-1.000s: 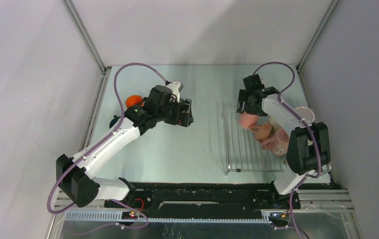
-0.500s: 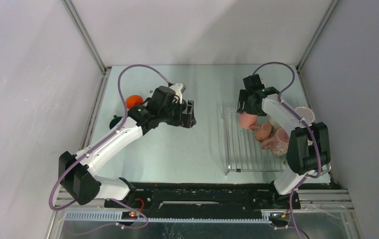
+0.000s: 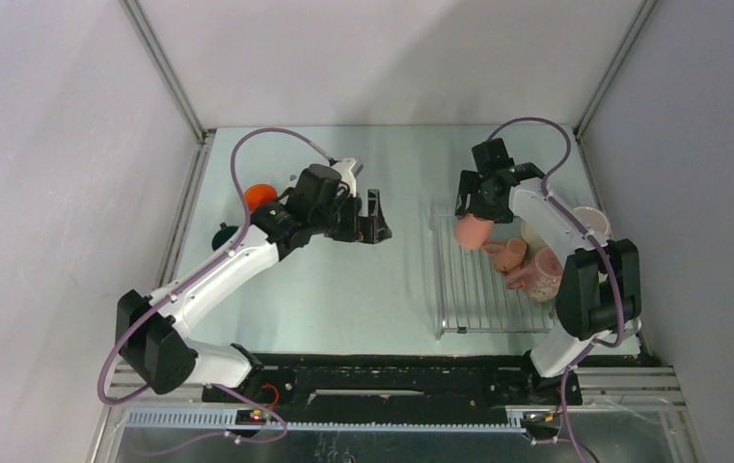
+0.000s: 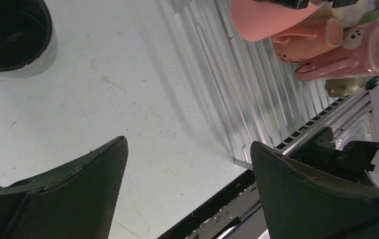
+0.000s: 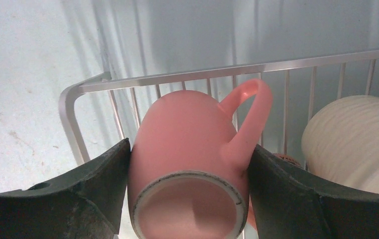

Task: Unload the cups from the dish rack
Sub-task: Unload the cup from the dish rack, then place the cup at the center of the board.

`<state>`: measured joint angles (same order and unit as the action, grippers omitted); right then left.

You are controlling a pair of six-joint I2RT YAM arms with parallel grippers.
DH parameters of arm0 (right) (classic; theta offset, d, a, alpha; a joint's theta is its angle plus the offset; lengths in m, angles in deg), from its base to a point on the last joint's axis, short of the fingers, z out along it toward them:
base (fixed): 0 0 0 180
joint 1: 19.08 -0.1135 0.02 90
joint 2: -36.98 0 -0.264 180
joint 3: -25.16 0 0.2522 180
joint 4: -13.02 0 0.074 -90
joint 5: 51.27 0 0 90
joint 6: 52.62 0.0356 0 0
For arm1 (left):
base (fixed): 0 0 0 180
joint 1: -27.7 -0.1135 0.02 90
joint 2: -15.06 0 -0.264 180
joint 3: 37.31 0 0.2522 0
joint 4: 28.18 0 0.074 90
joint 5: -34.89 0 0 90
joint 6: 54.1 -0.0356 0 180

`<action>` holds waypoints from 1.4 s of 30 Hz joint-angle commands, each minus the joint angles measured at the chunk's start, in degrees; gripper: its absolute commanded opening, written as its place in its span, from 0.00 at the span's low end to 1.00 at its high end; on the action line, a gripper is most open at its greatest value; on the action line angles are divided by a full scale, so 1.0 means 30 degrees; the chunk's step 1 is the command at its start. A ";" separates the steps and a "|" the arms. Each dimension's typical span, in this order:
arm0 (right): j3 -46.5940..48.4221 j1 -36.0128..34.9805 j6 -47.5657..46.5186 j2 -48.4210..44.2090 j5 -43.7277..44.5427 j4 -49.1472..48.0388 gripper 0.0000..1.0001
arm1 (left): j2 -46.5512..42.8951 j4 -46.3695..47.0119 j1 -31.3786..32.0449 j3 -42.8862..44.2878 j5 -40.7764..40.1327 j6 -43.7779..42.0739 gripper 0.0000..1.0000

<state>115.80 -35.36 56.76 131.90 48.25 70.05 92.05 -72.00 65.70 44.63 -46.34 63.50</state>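
My right gripper (image 3: pixel 472 218) is shut on a plain pink mug (image 3: pixel 468 232) and holds it on its side over the far left corner of the dish rack (image 3: pixel 469 289). In the right wrist view both fingers press the mug (image 5: pixel 187 134) at its sides, with its handle up and to the right and its base towards the camera. The rack's rim (image 5: pixel 177 77) lies behind it. My left gripper (image 3: pixel 378 222) is open and empty over the bare table, left of the rack. More pink mugs (image 3: pixel 509 254) (image 3: pixel 542 275) lie in the rack.
An orange mug (image 3: pixel 258 196) and a dark teal mug (image 3: pixel 223 234) stand at the table's left. A cream ribbed mug (image 5: pixel 351 139) sits in the rack beside the held one. A pale mug (image 3: pixel 589 220) is at the right edge. The enclosure walls are close.
My left gripper has moved right, towards the rack. My right gripper has shifted the pink mug slightly left, over the rack's corner.
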 commanded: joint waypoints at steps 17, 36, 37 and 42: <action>0.2487 -0.0017 0.1063 -0.4448 -0.3799 0.1250 0.28 | -0.0116 0.6566 0.0067 -0.1660 0.3858 0.4312 1.00; 0.2239 -0.0558 0.6384 -0.5681 -1.3495 -0.3689 0.27 | -0.0473 1.7625 -0.0194 -0.5922 0.5581 1.1224 1.00; 0.2132 -0.0564 0.6554 -0.5666 -1.3827 -0.3914 0.27 | -0.0542 1.7996 -0.0249 -0.6063 0.5561 1.1347 0.99; 0.1467 -0.0555 0.7380 -0.5663 -1.5261 -0.4973 0.27 | -0.0731 1.9105 -0.0425 -0.5952 0.5665 1.1661 0.96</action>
<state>120.68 -36.76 74.44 117.84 9.76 63.23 92.29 -21.64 65.00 27.10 -30.41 96.48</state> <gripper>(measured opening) 0.834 0.979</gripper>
